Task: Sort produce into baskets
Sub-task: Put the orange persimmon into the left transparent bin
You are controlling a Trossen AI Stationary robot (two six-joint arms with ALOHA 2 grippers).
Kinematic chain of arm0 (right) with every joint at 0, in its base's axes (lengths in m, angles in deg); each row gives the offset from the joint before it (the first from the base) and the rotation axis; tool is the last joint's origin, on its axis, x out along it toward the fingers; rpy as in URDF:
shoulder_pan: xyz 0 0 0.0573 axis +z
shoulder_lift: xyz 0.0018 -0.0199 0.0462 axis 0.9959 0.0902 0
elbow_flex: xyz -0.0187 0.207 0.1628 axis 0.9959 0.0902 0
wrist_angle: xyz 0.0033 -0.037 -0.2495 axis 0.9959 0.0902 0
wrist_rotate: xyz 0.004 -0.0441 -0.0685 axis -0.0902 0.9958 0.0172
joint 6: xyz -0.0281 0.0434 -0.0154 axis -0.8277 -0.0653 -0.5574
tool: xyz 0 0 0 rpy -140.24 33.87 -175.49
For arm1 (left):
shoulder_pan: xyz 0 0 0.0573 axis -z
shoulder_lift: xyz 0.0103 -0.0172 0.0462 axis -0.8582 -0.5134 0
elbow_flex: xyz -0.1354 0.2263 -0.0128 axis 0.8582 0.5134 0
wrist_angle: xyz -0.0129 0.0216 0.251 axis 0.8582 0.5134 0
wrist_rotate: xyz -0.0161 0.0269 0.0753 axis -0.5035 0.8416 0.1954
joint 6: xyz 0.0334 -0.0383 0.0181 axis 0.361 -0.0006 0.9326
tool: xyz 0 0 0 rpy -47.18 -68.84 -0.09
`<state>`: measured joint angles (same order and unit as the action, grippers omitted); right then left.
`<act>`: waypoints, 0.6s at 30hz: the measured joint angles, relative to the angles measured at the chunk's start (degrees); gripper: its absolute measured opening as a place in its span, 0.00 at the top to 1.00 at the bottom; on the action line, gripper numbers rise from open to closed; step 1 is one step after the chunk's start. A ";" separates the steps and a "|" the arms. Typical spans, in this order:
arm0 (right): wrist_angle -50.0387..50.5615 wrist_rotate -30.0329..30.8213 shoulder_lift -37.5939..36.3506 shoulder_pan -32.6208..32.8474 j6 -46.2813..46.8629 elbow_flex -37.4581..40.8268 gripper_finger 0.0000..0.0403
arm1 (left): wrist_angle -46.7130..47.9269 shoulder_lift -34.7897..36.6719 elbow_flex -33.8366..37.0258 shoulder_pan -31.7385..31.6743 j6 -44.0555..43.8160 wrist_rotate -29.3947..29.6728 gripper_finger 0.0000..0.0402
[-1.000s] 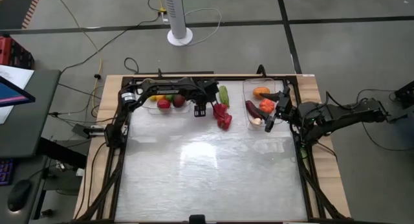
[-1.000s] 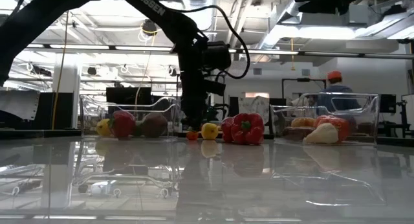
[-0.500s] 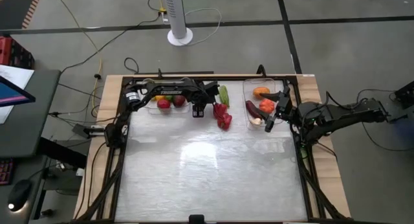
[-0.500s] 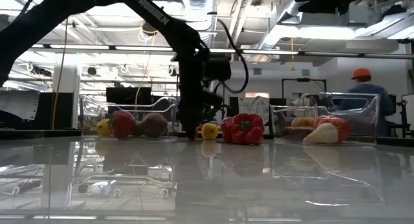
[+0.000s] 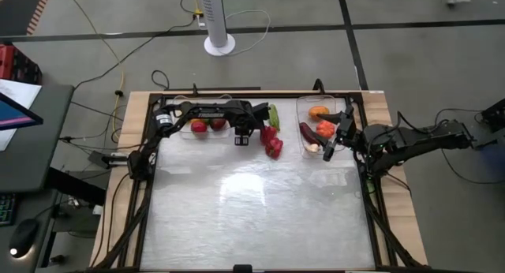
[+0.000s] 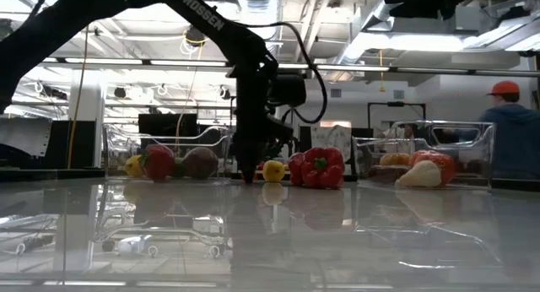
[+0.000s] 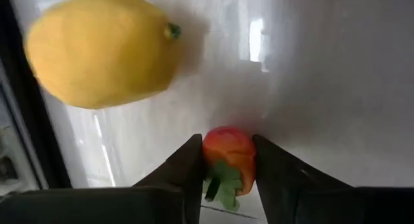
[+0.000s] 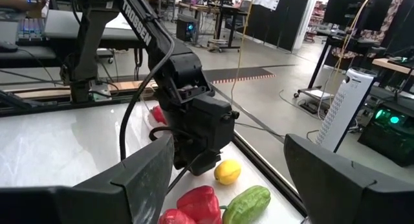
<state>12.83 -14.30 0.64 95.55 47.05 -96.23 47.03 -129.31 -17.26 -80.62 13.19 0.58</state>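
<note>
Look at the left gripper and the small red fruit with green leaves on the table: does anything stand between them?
No. In the left wrist view the left gripper already has its fingers on either side of the small red fruit, with nothing in the gap. The yellow lemon lies apart to one side, not in the way.
</note>
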 joint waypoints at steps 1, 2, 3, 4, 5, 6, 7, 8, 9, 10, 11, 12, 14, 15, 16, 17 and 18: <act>0.01 0.00 0.00 0.00 0.00 0.00 0.21 | 0.78 -0.03 -0.60 0.21 -0.12 -0.59 0.76; 0.04 0.00 0.00 0.00 0.00 0.00 0.21 | 1.15 -0.04 -1.42 0.45 -0.16 -1.01 0.76; 0.04 0.00 0.00 0.00 0.00 0.00 0.21 | 1.45 -0.04 -2.35 0.74 -0.17 -1.15 0.76; 0.03 0.00 0.00 0.00 0.00 0.00 0.21 | 2.18 -0.04 -3.34 0.99 -0.21 -1.33 0.76; 0.04 0.00 0.00 0.00 0.00 0.00 0.21 | 3.08 -0.04 -4.22 1.21 -0.21 -1.31 0.76; 0.04 0.00 0.00 0.00 0.00 0.00 0.21 | 3.96 -0.04 -5.05 1.45 -0.19 -1.29 0.76; 0.12 0.00 0.00 0.00 0.00 0.00 0.21 | 4.83 -0.04 -5.90 1.70 -0.15 -1.24 0.76; 0.27 0.00 0.00 0.00 0.00 0.00 0.21 | 5.67 -0.04 -6.75 1.92 -0.14 -0.98 0.76; 0.38 0.00 0.00 0.00 0.02 0.00 0.21 | 6.68 -0.04 -7.77 2.12 -0.13 -0.50 0.76; 0.54 0.00 0.00 0.00 0.02 0.00 0.21 | 7.76 -0.03 -8.86 2.30 -0.12 -0.11 0.76; 0.74 0.04 0.00 0.00 0.02 0.00 0.21 | 8.63 0.19 -9.78 2.37 -0.15 0.07 0.76; 0.93 0.07 0.00 0.00 0.04 0.00 0.21 | 9.48 0.49 -10.56 2.39 -0.27 0.04 0.76; 1.39 0.09 -0.01 0.00 0.32 0.00 0.21 | 9.49 1.31 -11.77 2.39 -1.10 -0.59 0.76; 1.49 0.11 -0.08 0.00 0.36 0.00 0.21 | 9.22 2.15 -11.90 2.39 -1.47 -0.87 0.76; 1.51 0.11 -0.12 0.02 0.44 0.00 0.21 | 9.61 3.02 -11.90 2.39 -1.54 -1.14 0.76; 1.47 0.11 -0.15 0.15 0.46 0.00 0.21 | 9.88 4.07 -11.90 2.37 -1.86 -1.37 0.76; 1.53 0.13 -0.15 0.15 0.46 0.00 0.21 | 10.16 5.11 -11.90 2.37 -2.38 -1.44 0.76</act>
<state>14.36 -14.17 0.49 95.70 47.51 -96.23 57.20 -124.20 -29.16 -78.25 10.82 -0.86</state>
